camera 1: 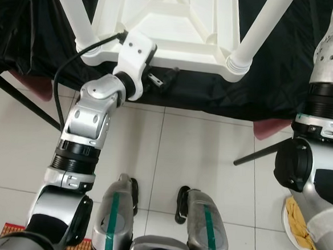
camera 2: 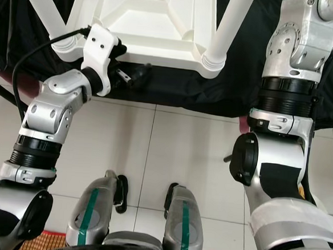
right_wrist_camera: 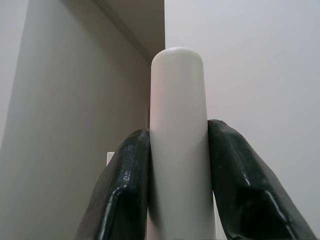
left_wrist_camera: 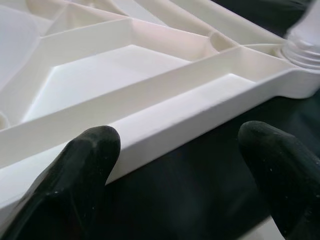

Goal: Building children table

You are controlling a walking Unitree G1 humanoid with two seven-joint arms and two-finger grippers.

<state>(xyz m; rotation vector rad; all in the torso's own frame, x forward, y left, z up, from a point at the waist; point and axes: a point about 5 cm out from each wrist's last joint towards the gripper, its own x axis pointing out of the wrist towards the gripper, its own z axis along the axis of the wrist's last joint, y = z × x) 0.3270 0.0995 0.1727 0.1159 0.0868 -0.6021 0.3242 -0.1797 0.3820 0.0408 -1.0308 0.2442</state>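
Observation:
A white plastic table lies upside down on a black cloth. Its underside ribs face up. Two white legs rise from its near corners, one on the left and one on the right. My left gripper is at the table's near edge. In the left wrist view it is open, and its fingers sit just beside the white rim. My right arm reaches upward. In the right wrist view the right gripper is shut on a white table leg, which stands upright between the fingers.
The black cloth hangs over a low platform above the white tiled floor. A black tripod leg slants across the floor at right and another at left. A plate with yellow pieces lies at right, and a red mat at lower left.

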